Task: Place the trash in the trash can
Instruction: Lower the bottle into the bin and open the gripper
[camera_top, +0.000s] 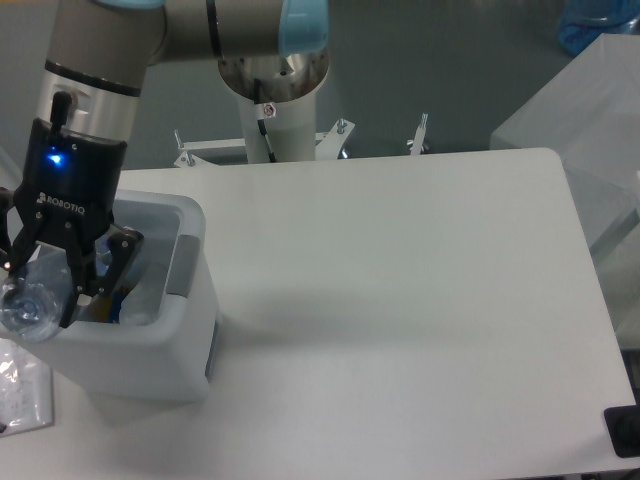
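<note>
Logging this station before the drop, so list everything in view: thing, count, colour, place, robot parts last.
trash can: one, white with a grey panel, left side of the table, open top.
crushed plastic bottle: one, clear, held in the gripper at the can's left edge.
items inside the can: count unclear, a blue bit shows, mostly hidden.
clear plastic packet: one, transparent, lower left corner beside the can.
table: one, white, fills most of the view.
black object: one, lower right edge, cut off.
arm base: one, white pedestal behind the table.
gripper: one, black with a blue light, closed on the bottle.
</note>
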